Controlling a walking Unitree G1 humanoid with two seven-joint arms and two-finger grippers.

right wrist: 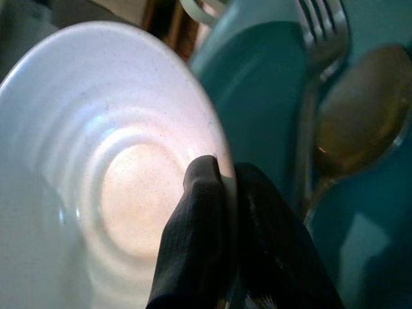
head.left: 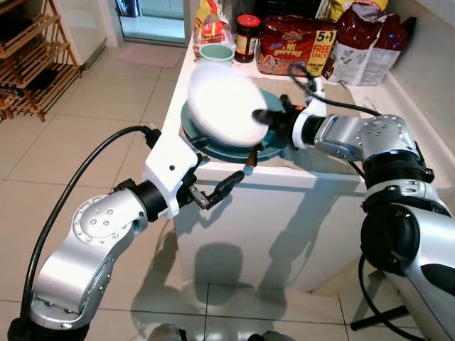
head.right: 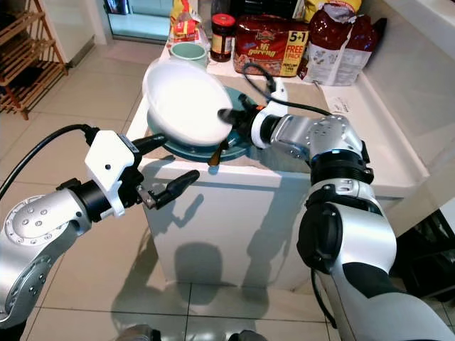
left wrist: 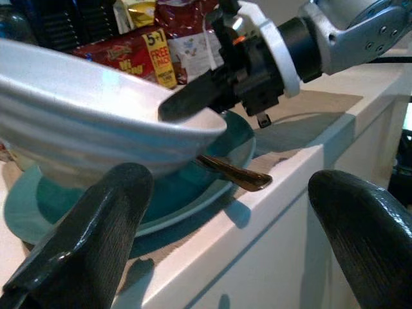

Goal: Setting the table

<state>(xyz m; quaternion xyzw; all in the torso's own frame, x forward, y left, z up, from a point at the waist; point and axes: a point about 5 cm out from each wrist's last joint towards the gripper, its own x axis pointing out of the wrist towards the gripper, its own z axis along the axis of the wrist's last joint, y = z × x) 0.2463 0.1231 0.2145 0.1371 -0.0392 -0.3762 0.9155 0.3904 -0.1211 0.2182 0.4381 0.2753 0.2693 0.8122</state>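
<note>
One white counter (head.left: 234,192), carrying one teal plate (head.left: 274,150) at its near corner. One white bowl (head.left: 222,103), tilted above the plate, rim clamped between fingers of right gripper (head.left: 261,116). Two utensils on plate: one fork (right wrist: 320,45), one spoon (right wrist: 357,119). Left gripper (head.left: 213,174) spread apart, beside counter edge, holding nothing.

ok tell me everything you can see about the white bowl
The white bowl is round and shallow, ceramic-looking, faintly speckled, with concentric ridges inside. It is lifted and tilted, its inside facing the head camera, above the teal plate at the white counter's corner. The right gripper pinches its rim, one finger inside and one outside. A fork and spoon lie on the plate. The left gripper waits open beside the counter, not touching the bowl.
</note>
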